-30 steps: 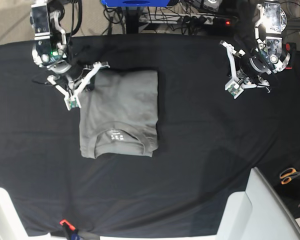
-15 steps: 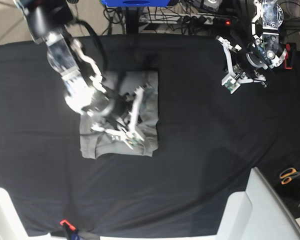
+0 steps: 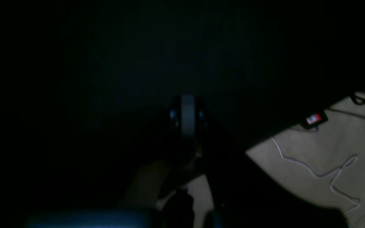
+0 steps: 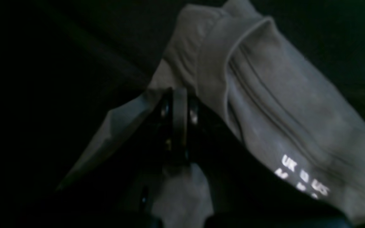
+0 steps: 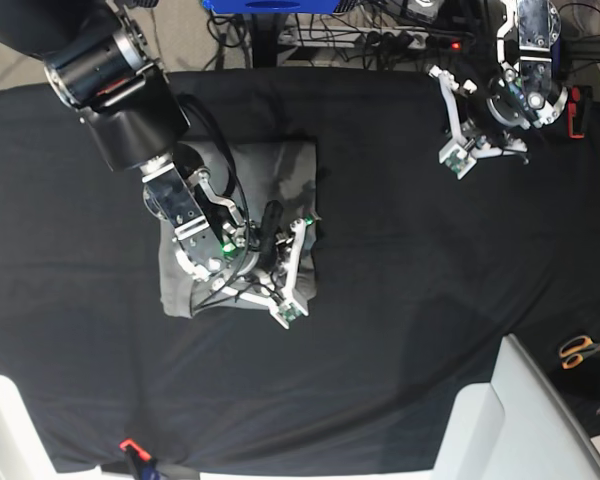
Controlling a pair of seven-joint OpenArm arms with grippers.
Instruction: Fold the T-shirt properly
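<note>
The grey T-shirt [image 5: 292, 170] lies folded on the black cloth left of centre, much of it hidden under my right arm. My right gripper [image 5: 272, 225] reaches over its right half. In the right wrist view the right gripper [image 4: 179, 95] is shut with the T-shirt [image 4: 265, 95] lying flat beneath its tips and a sheet of fabric stretching down-left; the ribbed collar and the white neck label [image 4: 303, 179] show beside it. My left gripper [image 5: 460, 120] hangs at the far right of the table, away from the shirt. In its wrist view the left gripper [image 3: 187, 106] is shut and empty over dark cloth.
The black table cloth [image 5: 430, 300] covers the table. Orange-handled scissors [image 5: 582, 350] lie at the right edge. A white bin [image 5: 515, 420] stands at the near right corner. A power strip and cables [image 5: 400, 40] run behind the far edge. Bare floor [image 3: 328, 158] shows past the table edge.
My right arm has swung from the shirt's far-left corner across the shirt to its near-right part, staying shut, and the fabric still lies flat. The left arm has drawn slightly toward the far edge.
</note>
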